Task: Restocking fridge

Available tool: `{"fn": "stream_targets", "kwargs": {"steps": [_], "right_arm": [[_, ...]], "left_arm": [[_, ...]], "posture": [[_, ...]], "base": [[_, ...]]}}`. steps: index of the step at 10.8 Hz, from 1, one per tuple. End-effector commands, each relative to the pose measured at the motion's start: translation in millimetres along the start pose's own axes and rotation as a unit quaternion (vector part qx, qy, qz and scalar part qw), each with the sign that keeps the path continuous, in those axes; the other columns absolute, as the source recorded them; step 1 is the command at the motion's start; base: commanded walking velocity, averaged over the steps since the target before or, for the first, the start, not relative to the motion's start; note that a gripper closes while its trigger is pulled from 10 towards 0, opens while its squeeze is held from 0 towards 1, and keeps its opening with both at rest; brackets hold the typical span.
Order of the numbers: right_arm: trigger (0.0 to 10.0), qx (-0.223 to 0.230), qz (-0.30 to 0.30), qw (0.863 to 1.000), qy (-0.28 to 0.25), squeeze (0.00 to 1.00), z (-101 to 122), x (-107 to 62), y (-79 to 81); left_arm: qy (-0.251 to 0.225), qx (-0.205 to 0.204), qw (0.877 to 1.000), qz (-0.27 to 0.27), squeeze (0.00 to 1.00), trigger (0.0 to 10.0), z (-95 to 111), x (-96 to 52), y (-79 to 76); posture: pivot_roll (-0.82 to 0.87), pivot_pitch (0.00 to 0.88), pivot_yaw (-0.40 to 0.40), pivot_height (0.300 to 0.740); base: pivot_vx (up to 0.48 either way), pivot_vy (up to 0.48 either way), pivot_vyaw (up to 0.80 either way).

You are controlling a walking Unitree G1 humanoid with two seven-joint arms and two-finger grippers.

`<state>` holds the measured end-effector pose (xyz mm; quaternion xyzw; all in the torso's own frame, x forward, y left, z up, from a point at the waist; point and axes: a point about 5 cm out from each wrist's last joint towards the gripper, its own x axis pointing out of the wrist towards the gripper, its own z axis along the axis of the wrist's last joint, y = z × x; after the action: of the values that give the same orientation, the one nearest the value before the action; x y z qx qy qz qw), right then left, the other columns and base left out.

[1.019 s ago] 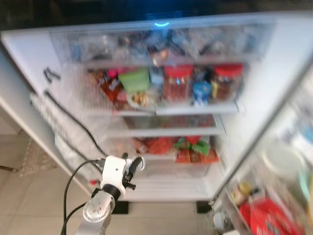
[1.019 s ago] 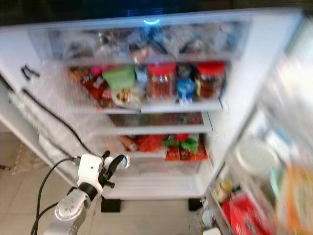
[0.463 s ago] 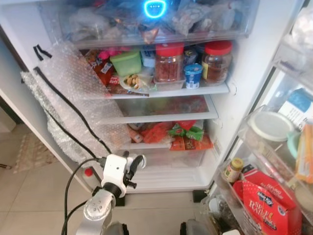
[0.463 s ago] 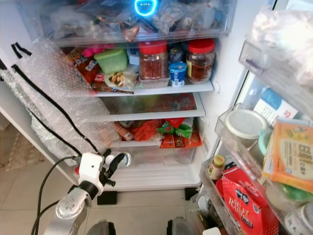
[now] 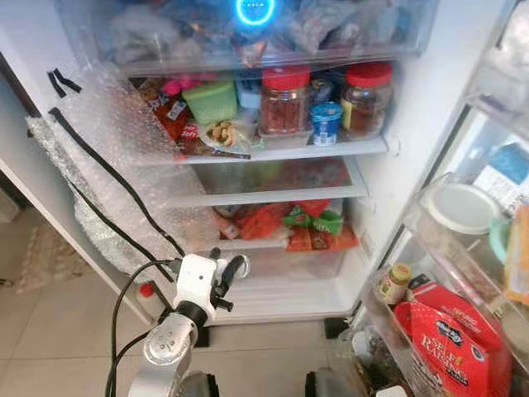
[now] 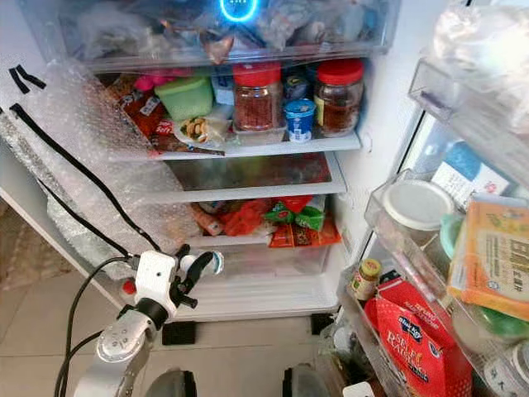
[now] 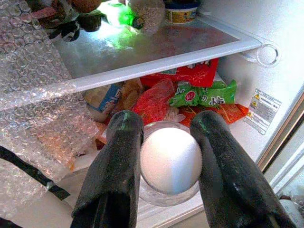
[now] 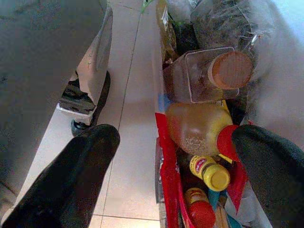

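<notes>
Head stereo pair: looks down from above, both sharing open white fridge [image 5: 413, 107] at 12 o'clock | left wrist: close, faces glass shelves [image 7: 156, 52] | right wrist: close, faces door bottles [image 8: 204, 128].

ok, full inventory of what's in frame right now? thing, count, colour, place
clear glass jars with red lids: 2, top open shelf
small blue tub: 1, between those jars
green lidded plastic box: 1, same shelf, left
red and green snack packets: several, lower shelf
sheet of clear bubble wrap with black tape: 1, draped over fridge's left side
red cardboard box: 1, door rack
white-lidded round tub: 1, door rack above
clear container with round white cap: 1, between left fingers
left gripper: shut on it, low before fridge
right gripper: open, over door-rack bottles
</notes>
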<state>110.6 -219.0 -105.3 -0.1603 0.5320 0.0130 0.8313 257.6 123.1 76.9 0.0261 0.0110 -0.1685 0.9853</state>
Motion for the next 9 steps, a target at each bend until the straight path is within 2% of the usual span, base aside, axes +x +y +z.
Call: {"fn": "stream_targets", "kwargs": {"steps": [1, 9], "right_arm": [[10.0, -0.007, 0.026, 0.999, 0.021, 0.00, -9.4, -1.8, 15.5], [10.0, -0.010, 0.021, 0.999, 0.027, 0.00, -10.7, -1.9, 14.1]], "left_arm": [[-0.005, 0.001, 1.000, 0.002, 0.00, 10.0, 3.9, 0.9, 1.9], [-0.001, 0.003, 1.000, -0.004, 0.00, 10.0, 1.5, 0.6, -0.2]], "posture": [[-0.11, 0.064, 0.058, 0.650], [-0.11, 0.062, 0.056, 0.650]], "base": [[0.266, 0.000, 0.00], [0.286, 0.000, 0.00]]}}
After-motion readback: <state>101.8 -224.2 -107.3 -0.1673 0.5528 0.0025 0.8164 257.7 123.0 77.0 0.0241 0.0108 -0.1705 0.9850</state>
